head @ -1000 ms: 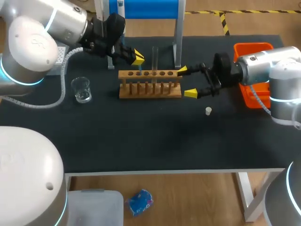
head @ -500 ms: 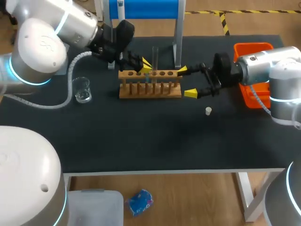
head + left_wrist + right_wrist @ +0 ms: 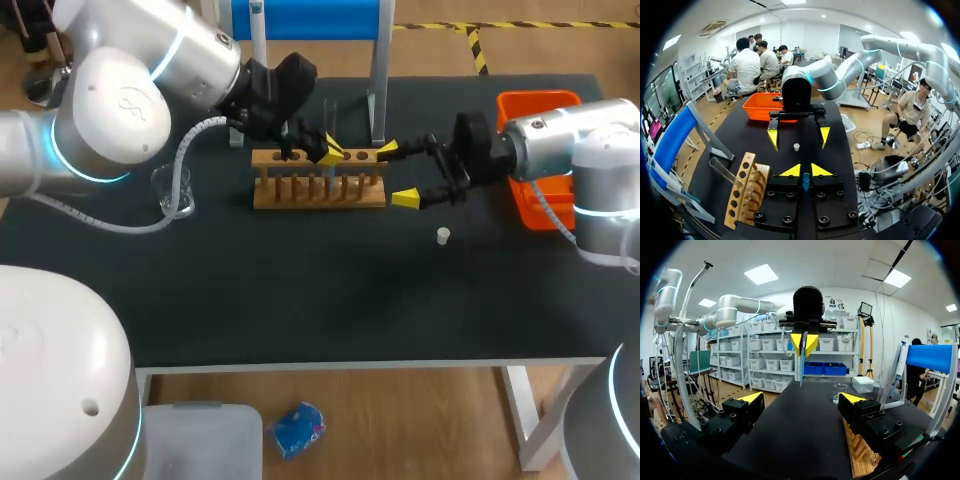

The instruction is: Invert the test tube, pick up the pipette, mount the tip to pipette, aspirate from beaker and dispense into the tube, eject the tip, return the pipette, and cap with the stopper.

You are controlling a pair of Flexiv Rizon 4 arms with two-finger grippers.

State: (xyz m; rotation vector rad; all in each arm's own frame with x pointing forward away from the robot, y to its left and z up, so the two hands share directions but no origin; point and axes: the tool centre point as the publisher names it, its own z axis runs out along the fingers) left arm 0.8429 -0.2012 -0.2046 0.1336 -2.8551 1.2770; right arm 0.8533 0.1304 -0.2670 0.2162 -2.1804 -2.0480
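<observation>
A clear test tube (image 3: pixel 328 115) stands upright in the wooden rack (image 3: pixel 318 190), seen again as the tube (image 3: pixel 722 170) in the rack (image 3: pixel 742 192). My left gripper (image 3: pixel 330 152) (image 3: pixel 803 171) hovers over the rack's middle, close to the tube, shut on a slim bluish pipette (image 3: pixel 805 181) tip that hangs below the fingers (image 3: pixel 800 370). My right gripper (image 3: pixel 397 174) (image 3: pixel 801 398) stands open at the rack's right end, holding nothing. The white stopper (image 3: pixel 443 236) (image 3: pixel 796 147) lies on the mat beside it. The glass beaker (image 3: pixel 172 190) (image 3: pixel 840 390) sits left of the rack.
An orange bin (image 3: pixel 540 110) stands at the table's right edge, behind my right arm. A blue stand (image 3: pixel 310 20) on metal legs rises just behind the rack. A white box (image 3: pixel 862 384) sits near the beaker. The mat's front half is bare.
My left arm has swung right with the pipette tip, from the rack's left end to over its middle beside the tube. The right arm has stayed still.
</observation>
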